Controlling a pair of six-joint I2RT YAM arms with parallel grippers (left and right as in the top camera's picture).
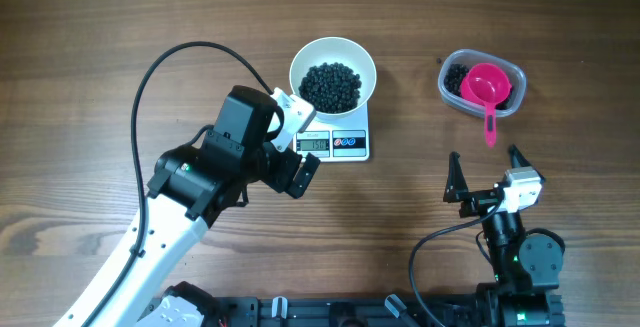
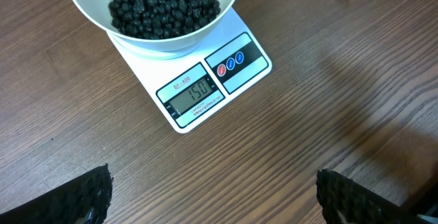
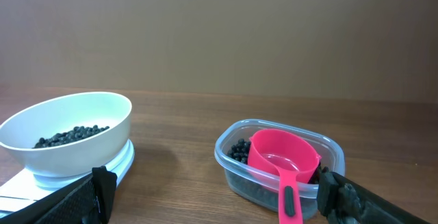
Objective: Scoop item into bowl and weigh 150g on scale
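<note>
The white bowl (image 1: 358, 59) stands on the white scale (image 1: 345, 146), holding a heap of small black beads (image 1: 331, 85). In the left wrist view the scale (image 2: 241, 73) has a display reading 150 below the bowl (image 2: 154, 39) and its beads (image 2: 164, 1). My left gripper (image 1: 293, 147) hovers just left of the scale, open and empty, its fingertips (image 2: 89, 196) wide apart over bare wood. My right gripper (image 1: 484, 162) is open near the front right, holding nothing. In its view the bowl (image 3: 68, 125) is at the left.
A clear plastic tub (image 1: 450, 87) at the back right holds more black beads and a pink scoop (image 1: 484, 87), handle pointing toward my right gripper. In the right wrist view the tub (image 3: 236, 166) and scoop (image 3: 284, 159) lie just ahead. A black cable arcs over the left side.
</note>
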